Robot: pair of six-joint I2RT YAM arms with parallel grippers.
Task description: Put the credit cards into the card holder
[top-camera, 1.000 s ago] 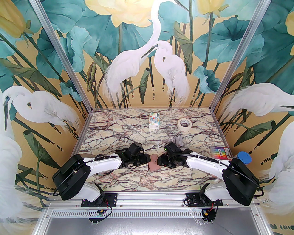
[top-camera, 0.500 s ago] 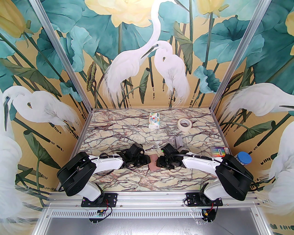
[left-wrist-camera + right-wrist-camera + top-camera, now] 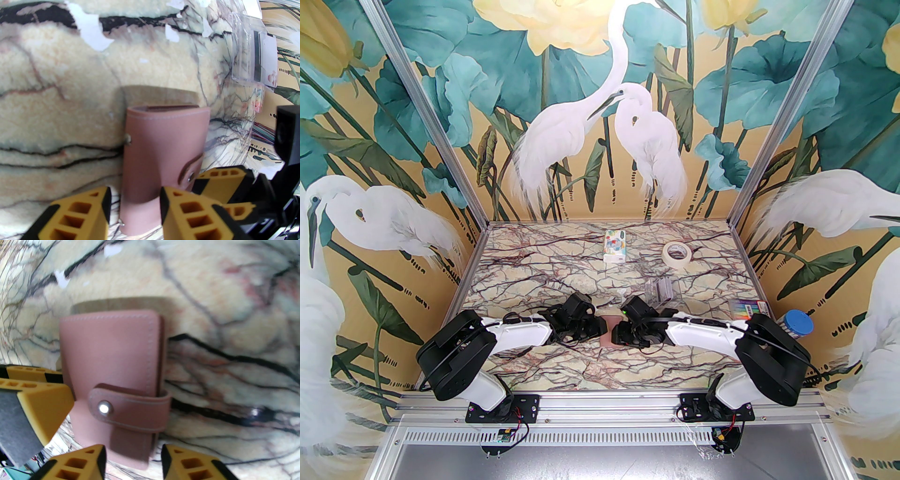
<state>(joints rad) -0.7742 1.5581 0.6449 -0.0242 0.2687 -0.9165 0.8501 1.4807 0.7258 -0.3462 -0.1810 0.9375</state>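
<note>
Card holder (image 3: 610, 331), strap snapped shut, is at the front middle of the surface (image 3: 562, 276), right between both arms. Left end effector (image 3: 134, 206) straddles its near end; I can't tell if it's pinching. Right end effector (image 3: 132, 460) is spread around the strap end, with a gap showing. Credit cards (image 3: 268, 54) are in the clear box (image 3: 660, 290), further back on the right.

a robot lab test booth: aluminium frame (image 3: 604, 407), printed heron walls (image 3: 581, 131), marble-print tabletop (image 3: 525, 272).
</note>
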